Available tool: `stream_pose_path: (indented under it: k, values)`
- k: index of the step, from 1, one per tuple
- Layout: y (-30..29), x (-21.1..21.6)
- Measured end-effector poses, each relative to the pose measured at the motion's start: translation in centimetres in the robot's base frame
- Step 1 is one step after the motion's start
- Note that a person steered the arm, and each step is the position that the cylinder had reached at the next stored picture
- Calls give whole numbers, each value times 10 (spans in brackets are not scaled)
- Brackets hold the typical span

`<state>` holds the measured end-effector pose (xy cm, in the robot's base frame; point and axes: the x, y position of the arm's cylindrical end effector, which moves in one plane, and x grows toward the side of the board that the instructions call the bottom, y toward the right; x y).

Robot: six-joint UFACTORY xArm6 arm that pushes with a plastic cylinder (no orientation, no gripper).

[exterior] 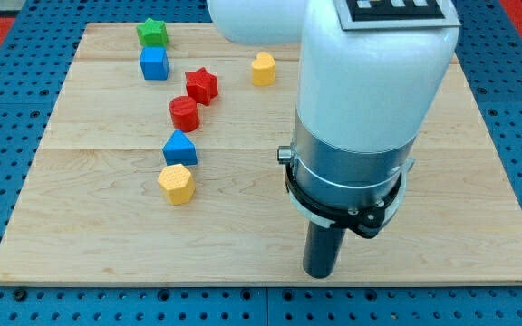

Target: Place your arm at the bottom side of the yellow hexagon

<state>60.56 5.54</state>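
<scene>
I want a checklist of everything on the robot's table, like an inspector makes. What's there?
Surface: wooden board, lying on a blue pegboard.
Job's things: yellow hexagon at the view's lower left; my tip is far to its right, near the view's bottom, touching no block.
Clutter: blue block with a peaked top just above the hexagon; red cylinder; red star; blue cube; green star; a second yellow block, shape unclear.
Grippers: nothing seen; the arm ends in a rod.
Cables: nothing seen.
Surroundings: red strips at the view's top corners.
</scene>
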Motion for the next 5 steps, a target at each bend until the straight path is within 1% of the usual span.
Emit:
stream_pose_path:
  k: [2, 3, 4, 5]
  values:
    - [-13, 13]
    - [-39, 13]
    - [-97, 12]
    - [-166, -7]
